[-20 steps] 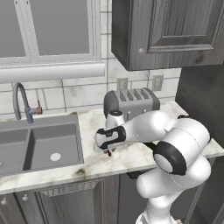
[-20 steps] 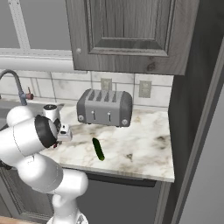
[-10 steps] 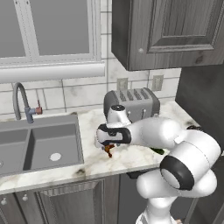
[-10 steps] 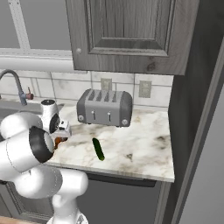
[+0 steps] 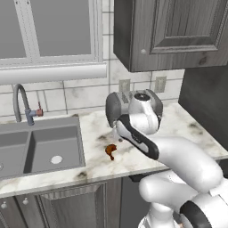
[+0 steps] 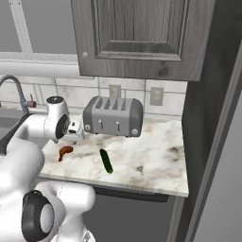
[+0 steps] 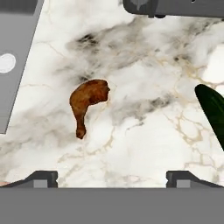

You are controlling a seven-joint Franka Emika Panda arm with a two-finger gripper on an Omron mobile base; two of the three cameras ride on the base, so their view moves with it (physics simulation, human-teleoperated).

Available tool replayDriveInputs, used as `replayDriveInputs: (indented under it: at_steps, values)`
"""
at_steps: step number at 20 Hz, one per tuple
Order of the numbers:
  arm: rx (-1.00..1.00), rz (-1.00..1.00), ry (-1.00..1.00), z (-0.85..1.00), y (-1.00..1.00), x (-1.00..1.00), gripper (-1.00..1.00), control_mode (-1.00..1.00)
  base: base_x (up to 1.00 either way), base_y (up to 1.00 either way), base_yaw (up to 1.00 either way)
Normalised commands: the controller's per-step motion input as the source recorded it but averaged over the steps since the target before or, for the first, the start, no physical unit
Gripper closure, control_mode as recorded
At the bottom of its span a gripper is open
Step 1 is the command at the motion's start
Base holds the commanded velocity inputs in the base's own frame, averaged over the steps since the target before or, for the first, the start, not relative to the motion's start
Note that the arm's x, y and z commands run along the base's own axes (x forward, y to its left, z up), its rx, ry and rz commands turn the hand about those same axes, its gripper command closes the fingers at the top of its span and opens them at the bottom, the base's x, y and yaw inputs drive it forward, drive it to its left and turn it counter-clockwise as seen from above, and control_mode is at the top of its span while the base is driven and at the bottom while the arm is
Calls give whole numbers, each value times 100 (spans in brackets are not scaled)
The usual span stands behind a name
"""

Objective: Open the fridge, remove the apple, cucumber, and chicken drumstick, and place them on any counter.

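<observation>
**Tool released above the worktop; drumstick and cucumber lying on the marble**

The tool hangs over the worktop with its jaws spread wide and nothing between them; the two dark fingertips stand far apart at the bottom of the hand view. In the right base view the tool sits just in front of the toaster's left end.

The chicken drumstick lies flat on the marble beneath the tool, apart from both fingertips, thick end toward the toaster and thin end toward the front edge. From the base cameras it shows as a small brown piece near the sink side of the worktop.

The cucumber lies flat on the same worktop, apart from the drumstick on the side away from the sink; its dark green end enters the hand view at the right edge.

The worktop is white marble-look stone with grey-brown veining. A grey four-slot toaster stands at the back against the tiled wall. A grey double sink with a curved faucet adjoins the worktop. Dark grey wood cabinets hang above, and two wall outlets sit in the tile. No legible writing or brand marks appear.
</observation>
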Motion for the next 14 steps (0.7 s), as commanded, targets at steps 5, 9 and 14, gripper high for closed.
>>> replayDriveInputs:
  at_steps: [5,9,14]
  values:
    - [0,-8,-3,86,-47,-73,-100,-100,0,0,0]
    - [-2,-8,-6,64,-61,-80,-100,-100,0,0,0]
    - [0,-9,-7,67,-46,-80,-100,-100,0,0,0]
